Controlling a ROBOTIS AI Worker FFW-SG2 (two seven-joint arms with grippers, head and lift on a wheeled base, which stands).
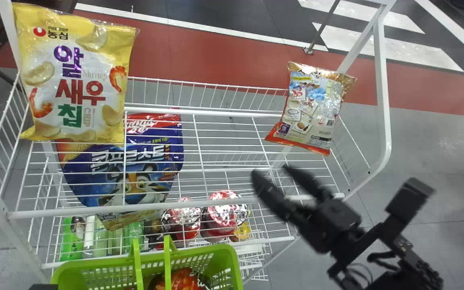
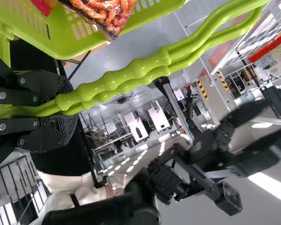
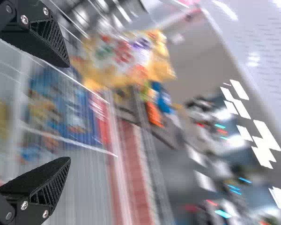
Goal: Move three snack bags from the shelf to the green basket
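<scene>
Yellow snack bag (image 1: 77,72) at the left end of the wire shelf (image 1: 232,200), printed front toward the head camera, top reaching past the back edge. Second snack bag (image 1: 312,108) at the right end toward the back right corner, tilted, back panel showing. Another bag, red-orange (image 1: 179,280), inside the green basket (image 1: 228,257), just off the shelf's front edge, toward the left corner. Left gripper (image 2: 71,111) pinching the basket's two green handles (image 2: 122,77) together between black fingers. Right gripper (image 1: 271,171) spread wide, nothing between the fingers, at the front edge near the right corner, apart from the second snack bag and nearer to it than to the yellow one. Big blue bag (image 1: 135,173) behind the wires on the left, partly overlapped by the yellow bag in the head view. Lower down, red-and-white packs (image 1: 224,217) and, left of those, a bright green pack (image 1: 71,239).
</scene>
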